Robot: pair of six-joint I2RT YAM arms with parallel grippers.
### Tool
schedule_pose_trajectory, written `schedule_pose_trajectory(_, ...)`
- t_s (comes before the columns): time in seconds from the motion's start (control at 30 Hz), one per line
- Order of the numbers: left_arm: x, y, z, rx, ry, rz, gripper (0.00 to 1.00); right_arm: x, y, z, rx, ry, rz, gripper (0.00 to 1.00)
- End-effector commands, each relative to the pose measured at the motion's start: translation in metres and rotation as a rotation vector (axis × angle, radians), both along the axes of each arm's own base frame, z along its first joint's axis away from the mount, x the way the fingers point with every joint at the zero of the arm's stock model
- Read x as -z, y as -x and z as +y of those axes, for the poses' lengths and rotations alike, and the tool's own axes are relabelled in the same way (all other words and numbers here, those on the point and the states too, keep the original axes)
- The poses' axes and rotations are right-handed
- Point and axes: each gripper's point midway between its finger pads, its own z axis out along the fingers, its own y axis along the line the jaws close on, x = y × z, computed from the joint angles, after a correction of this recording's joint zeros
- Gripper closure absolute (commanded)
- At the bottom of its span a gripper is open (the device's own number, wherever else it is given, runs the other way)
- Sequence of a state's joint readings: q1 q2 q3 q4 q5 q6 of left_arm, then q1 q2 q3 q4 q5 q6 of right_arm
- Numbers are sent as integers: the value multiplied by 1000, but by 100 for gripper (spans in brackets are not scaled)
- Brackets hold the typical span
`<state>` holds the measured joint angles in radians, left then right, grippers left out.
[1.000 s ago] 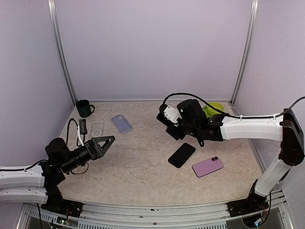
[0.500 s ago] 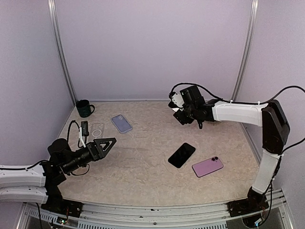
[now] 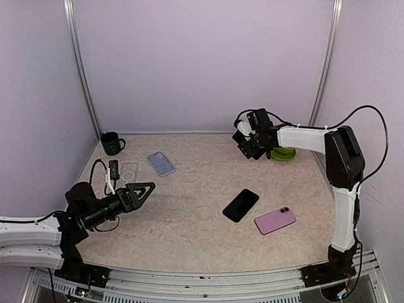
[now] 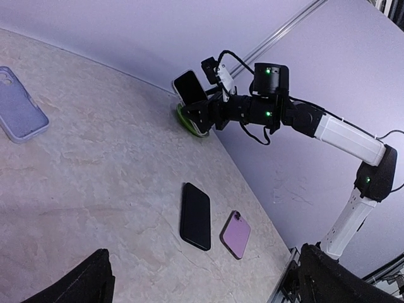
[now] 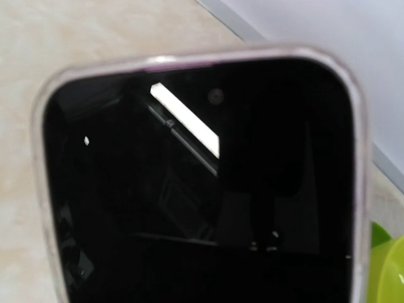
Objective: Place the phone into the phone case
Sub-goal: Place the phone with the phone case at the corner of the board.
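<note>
Right gripper (image 3: 248, 137) pinches the phone (image 5: 196, 189) aloft, left gripper (image 3: 149, 187) spread; seemingly the carrying step, next setting it down at the back right.

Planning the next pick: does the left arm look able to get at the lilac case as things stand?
Probably yes: its open hand hovers near the lilac case, with nothing between them.

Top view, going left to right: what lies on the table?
Mug → lilac case → black phone → pink phone.
</note>
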<state>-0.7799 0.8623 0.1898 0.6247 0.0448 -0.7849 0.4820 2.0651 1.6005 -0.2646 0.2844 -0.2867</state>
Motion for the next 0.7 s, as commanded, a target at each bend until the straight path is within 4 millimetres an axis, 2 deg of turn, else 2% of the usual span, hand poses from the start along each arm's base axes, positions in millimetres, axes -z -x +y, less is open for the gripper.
schedule_pose_trajectory(0.0,-13,-7,-1,-17,12,-12,1,6,-20,-3,7,-48,12,28)
schedule_pose_trajectory(0.23,-11,-8,-2,-18,16,-6,1,32,-35,-9,0,-45,58,26)
schedule_pose_trajectory(0.47,-7,-9,-6,-5,26,10,1,62,-39,-16,-1,-53,110,26)
schedule_pose_trajectory(0.57,-6,-10,-7,-3,27,15,1,69,-41,-20,2,-57,118,25)
schedule_pose_trajectory(0.67,-5,-11,-9,-1,25,16,1,72,-40,-17,-23,-91,136,24)
